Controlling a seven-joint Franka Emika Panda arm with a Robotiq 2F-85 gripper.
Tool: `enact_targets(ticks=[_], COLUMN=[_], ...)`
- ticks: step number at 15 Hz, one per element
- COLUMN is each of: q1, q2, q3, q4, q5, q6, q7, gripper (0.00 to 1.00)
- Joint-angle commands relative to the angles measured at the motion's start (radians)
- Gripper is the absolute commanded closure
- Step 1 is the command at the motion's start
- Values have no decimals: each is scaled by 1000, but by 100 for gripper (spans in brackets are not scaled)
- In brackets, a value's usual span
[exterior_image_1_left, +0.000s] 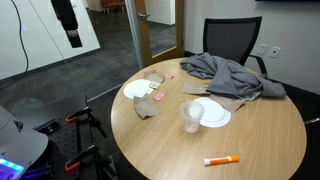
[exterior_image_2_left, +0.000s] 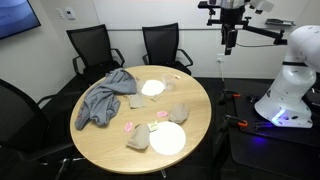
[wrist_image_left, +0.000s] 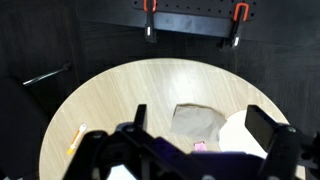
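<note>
My gripper (exterior_image_1_left: 74, 41) (exterior_image_2_left: 229, 46) hangs high in the air, off the rim of the round wooden table (exterior_image_1_left: 170, 145) (exterior_image_2_left: 195, 105), touching nothing. In the wrist view the gripper (wrist_image_left: 200, 120) is open, its dark fingers (wrist_image_left: 262, 125) wide apart with nothing between them. Far below in that view lie a crumpled brown napkin (wrist_image_left: 197, 122), a white plate (wrist_image_left: 243, 135), a small pink piece (wrist_image_left: 199, 146) and an orange marker (wrist_image_left: 76, 140). Both exterior views show the napkin (exterior_image_1_left: 150, 107) (exterior_image_2_left: 138, 140).
A grey cloth (exterior_image_1_left: 230, 75) (exterior_image_2_left: 103, 98) is heaped on the table. Two white plates (exterior_image_1_left: 137, 89) (exterior_image_1_left: 213, 114), a clear cup (exterior_image_1_left: 190, 116) and the orange marker (exterior_image_1_left: 221, 160) also lie there. Black office chairs (exterior_image_1_left: 232, 40) (exterior_image_2_left: 90, 45) ring the table. The robot's white base (exterior_image_2_left: 290, 85) stands beside it.
</note>
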Motion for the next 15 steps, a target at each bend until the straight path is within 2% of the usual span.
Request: enact_targets(ticks=[1, 9, 15], q1=[-38, -139, -195], q2=[76, 274, 427], q3=[-6, -5, -23], q4=[37, 127, 229], q5=[-12, -34, -50], q6=[119, 350, 408], q7=[62, 218, 315], gripper=[0, 0, 0])
